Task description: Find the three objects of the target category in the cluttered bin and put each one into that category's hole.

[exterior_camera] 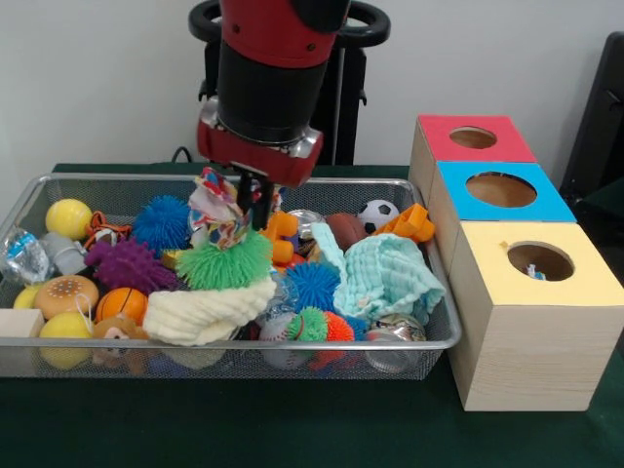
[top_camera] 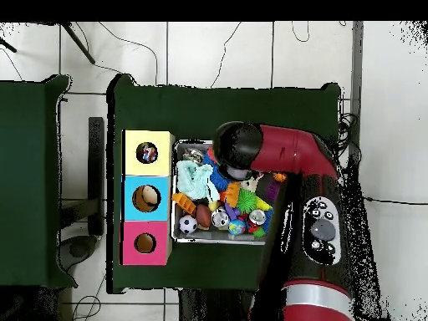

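The wire mesh bin (exterior_camera: pixel 58 179) is full of toys. My gripper (exterior_camera: pixel 252 203) reaches down into its middle. It is shut on the white cloth with multicoloured dots (exterior_camera: pixel 216 210), which stands bunched up above a green spiky ball (exterior_camera: pixel 226 263). The cream knitted cloth (exterior_camera: pixel 207 312) lies at the front of the bin. A pale mint cloth (exterior_camera: pixel 386 278) lies at its right end and also shows in the overhead view (top_camera: pixel 194 178). The yellow-topped box (exterior_camera: pixel 575 288) stands right of the bin, and its round hole (exterior_camera: pixel 540 260) shows something small inside. In the overhead view the arm (top_camera: pixel 280 155) hides the gripper.
A blue-topped box (exterior_camera: pixel 500 213) and a red-topped box (exterior_camera: pixel 475 151) stand behind the yellow one. The bin also holds blue (exterior_camera: pixel 161 222) and purple (exterior_camera: pixel 127 263) spiky balls, orange blocks (exterior_camera: pixel 414 222), a small football (exterior_camera: pixel 378 212), cans and yellow balls.
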Robot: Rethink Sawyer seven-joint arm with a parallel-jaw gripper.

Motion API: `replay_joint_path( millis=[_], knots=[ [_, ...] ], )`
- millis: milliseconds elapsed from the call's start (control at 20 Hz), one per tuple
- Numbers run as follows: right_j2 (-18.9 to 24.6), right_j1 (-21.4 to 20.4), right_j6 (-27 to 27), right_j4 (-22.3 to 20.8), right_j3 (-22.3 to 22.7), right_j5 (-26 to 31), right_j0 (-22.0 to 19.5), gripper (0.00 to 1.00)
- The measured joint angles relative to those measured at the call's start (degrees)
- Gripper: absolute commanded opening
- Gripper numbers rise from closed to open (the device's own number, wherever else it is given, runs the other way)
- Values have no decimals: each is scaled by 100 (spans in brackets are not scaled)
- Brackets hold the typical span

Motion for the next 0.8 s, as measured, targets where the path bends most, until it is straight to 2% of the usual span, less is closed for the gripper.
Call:
replay_joint_path(
  millis=[300, 650, 800],
  knots=[
    [-93, -146, 262, 262, 448, -369, 97, 0],
    [-136, -278, 281, 520, 979, -810, -141, 0],
    [-216, -292, 281, 542, 1062, -909, -175, 0]
  ],
)
